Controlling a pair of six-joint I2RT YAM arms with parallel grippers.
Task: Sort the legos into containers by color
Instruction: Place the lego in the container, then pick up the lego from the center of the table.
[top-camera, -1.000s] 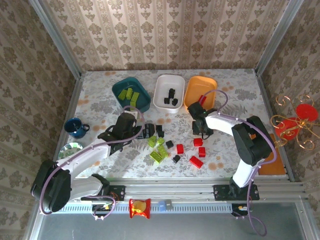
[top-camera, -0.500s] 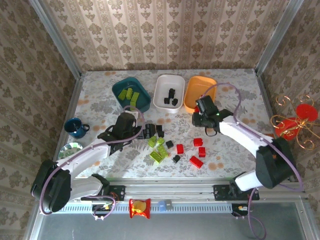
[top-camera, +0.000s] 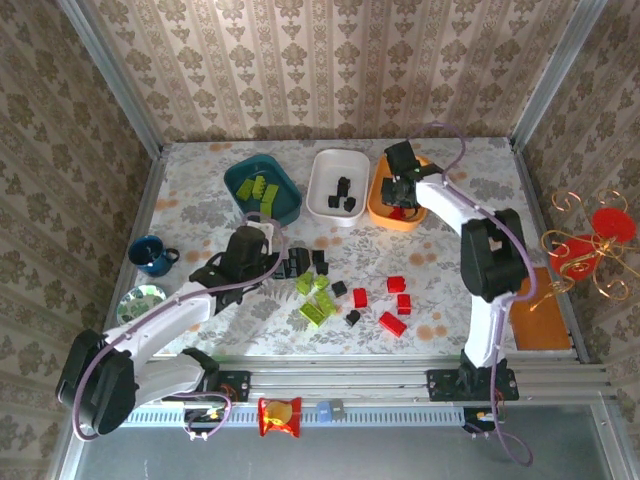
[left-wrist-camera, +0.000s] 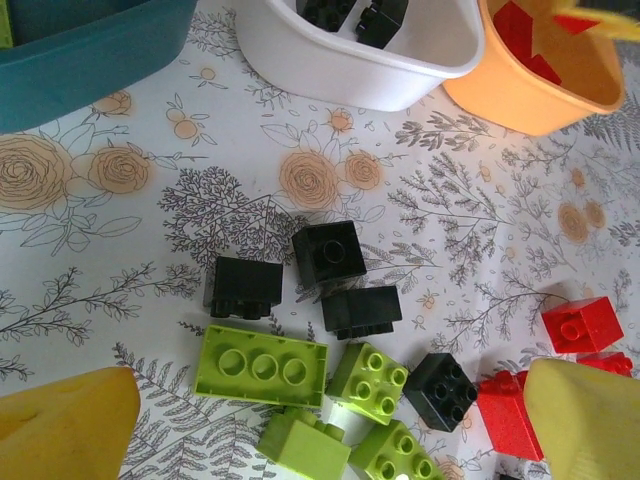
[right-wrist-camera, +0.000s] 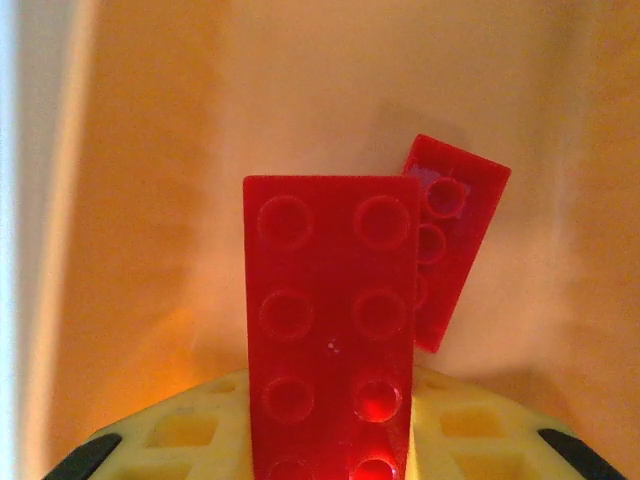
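Top external: high above and behind the arm bases, tilted steeply down, whole table (top-camera: 470, 205) in frame
Left wrist: low near the table, facing the white tray (left-wrist-camera: 350, 75)
Right wrist: very close, looking into the orange tray (right-wrist-camera: 150, 150) past a red brick (right-wrist-camera: 335, 320)
Shared: all three take in the orange tray

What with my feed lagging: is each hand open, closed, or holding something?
Left hand: open, holding nothing.
Right hand: closed on a red brick, over the orange tray.
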